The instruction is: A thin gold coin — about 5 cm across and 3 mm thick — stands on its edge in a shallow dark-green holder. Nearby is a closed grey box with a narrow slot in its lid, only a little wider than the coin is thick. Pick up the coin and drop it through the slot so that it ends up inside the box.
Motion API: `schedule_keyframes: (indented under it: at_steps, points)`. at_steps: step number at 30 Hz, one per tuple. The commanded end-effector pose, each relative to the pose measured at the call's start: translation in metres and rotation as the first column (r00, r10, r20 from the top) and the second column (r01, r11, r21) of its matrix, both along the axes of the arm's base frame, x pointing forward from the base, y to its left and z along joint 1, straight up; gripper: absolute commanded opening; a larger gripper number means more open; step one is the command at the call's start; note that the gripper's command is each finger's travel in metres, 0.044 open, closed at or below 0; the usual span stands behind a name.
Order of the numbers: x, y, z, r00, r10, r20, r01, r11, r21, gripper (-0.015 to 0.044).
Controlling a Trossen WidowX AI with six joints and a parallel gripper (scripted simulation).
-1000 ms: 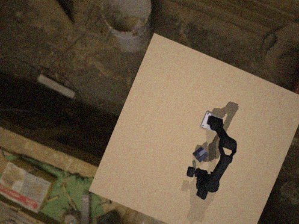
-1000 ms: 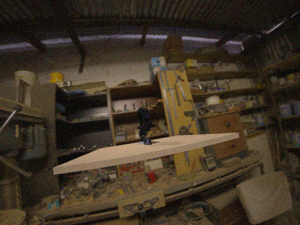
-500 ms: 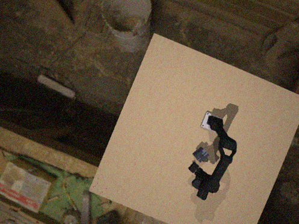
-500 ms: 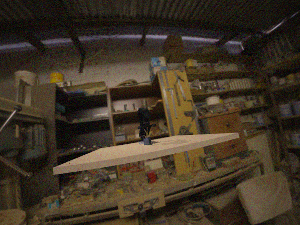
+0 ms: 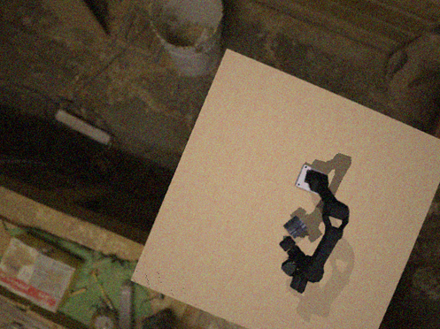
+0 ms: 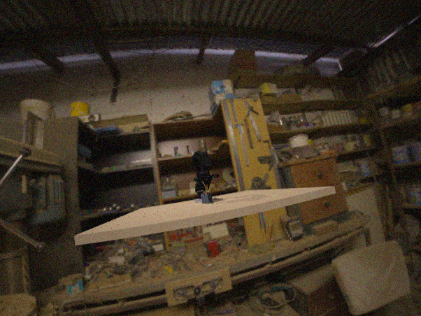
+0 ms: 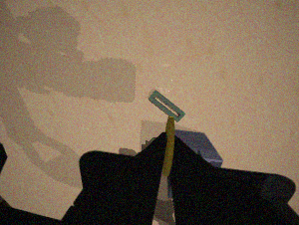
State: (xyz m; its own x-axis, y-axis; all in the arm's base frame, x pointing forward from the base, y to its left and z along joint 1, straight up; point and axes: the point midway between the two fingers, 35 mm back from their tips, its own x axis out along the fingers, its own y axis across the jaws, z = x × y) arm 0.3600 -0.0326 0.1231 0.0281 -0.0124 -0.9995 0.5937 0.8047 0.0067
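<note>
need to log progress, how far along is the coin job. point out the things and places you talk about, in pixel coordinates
Done: the coin (image 7: 169, 144) is out of its green holder (image 7: 178, 115), whose slot shows bare in the wrist view.

In hand: the gripper (image 7: 166, 136) is shut on the coin, held edge-on to the wrist camera.

Left: line it up with the slot of the box (image 5: 295, 227) (image 6: 207, 198) (image 7: 201, 144) and drop it in.
</note>
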Motion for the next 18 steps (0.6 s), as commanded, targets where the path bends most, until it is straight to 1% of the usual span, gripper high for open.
schedule_keyframes:
  at_steps: [1,18]
  points:
    - [-0.01,0.002,0.001,1.0,-0.007,0.001,0.007,1.0,0.003,0.0]
    - [-0.053,0.006,0.002,1.0,-0.007,-0.002,0.007,1.0,0.003,0.0]
